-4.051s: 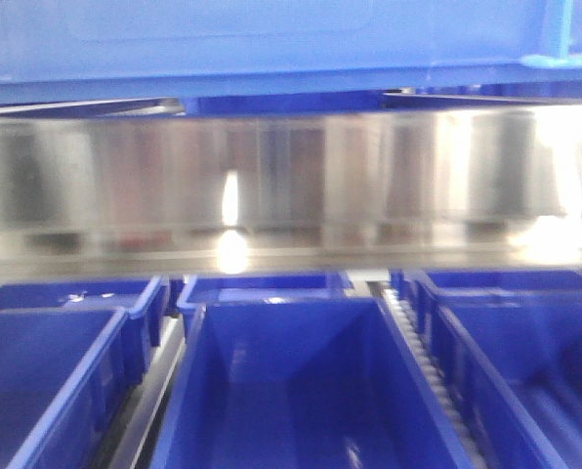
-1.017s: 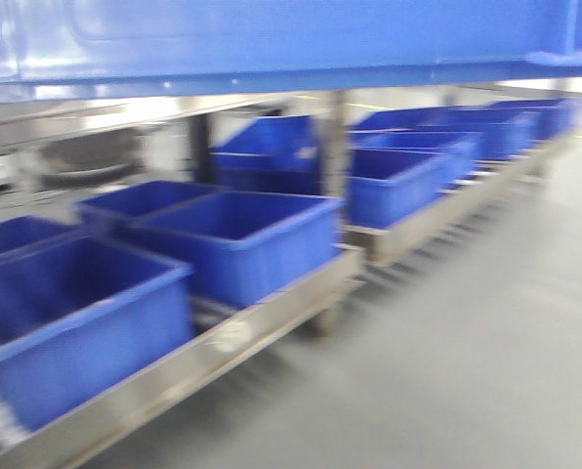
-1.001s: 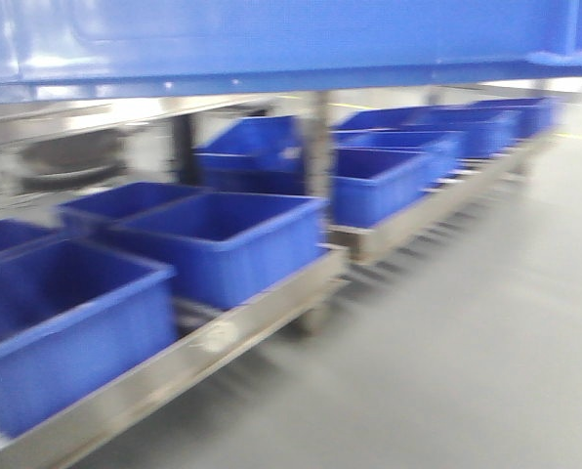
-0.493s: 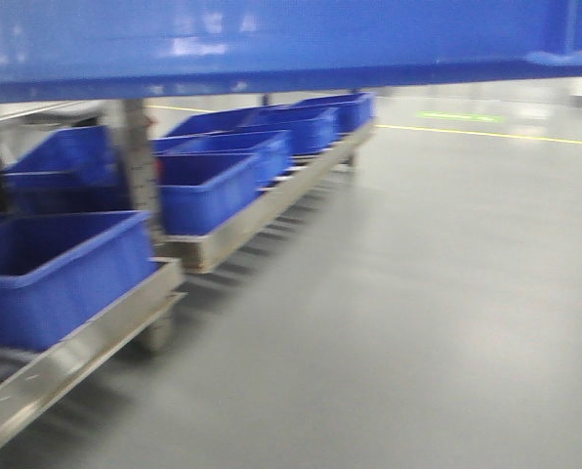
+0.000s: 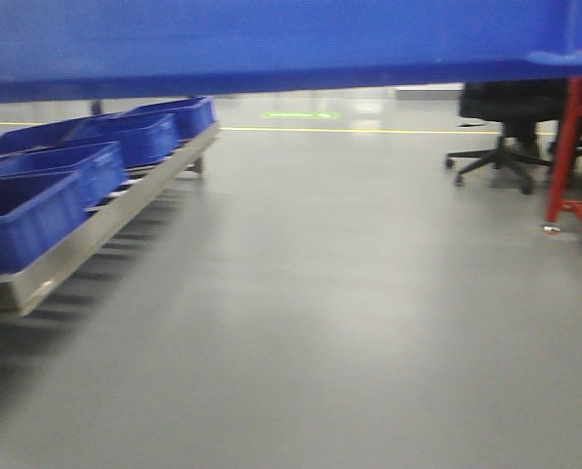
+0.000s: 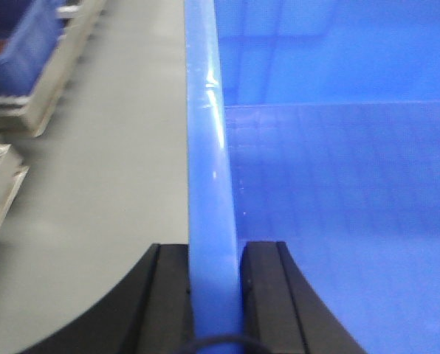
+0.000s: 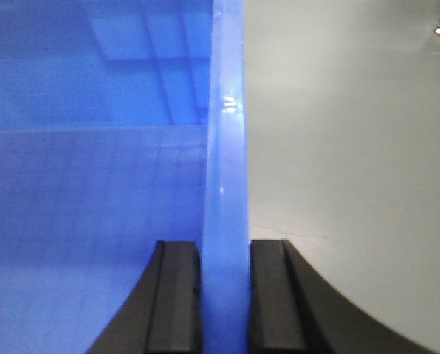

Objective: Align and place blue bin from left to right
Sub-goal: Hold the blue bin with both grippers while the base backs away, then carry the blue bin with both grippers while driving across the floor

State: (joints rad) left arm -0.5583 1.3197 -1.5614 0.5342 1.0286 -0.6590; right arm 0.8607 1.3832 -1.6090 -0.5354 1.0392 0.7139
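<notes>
The blue bin hangs in front of the front camera and fills the top strip of that view. Its left rim runs up the left wrist view, and my left gripper is shut on it, one black finger outside and one inside. Its right rim runs up the right wrist view, with my right gripper shut on it the same way. The bin's ribbed inside floor shows empty. Grey floor lies below the bin.
A low metal rack with several smaller blue tubs runs along the left. A black office chair and a red metal frame stand at the far right. A yellow floor line crosses the back.
The view has swung right: the rack of tubs slid from the centre to the left edge, and the chair and red frame came into view. Both grippers still hold the bin.
</notes>
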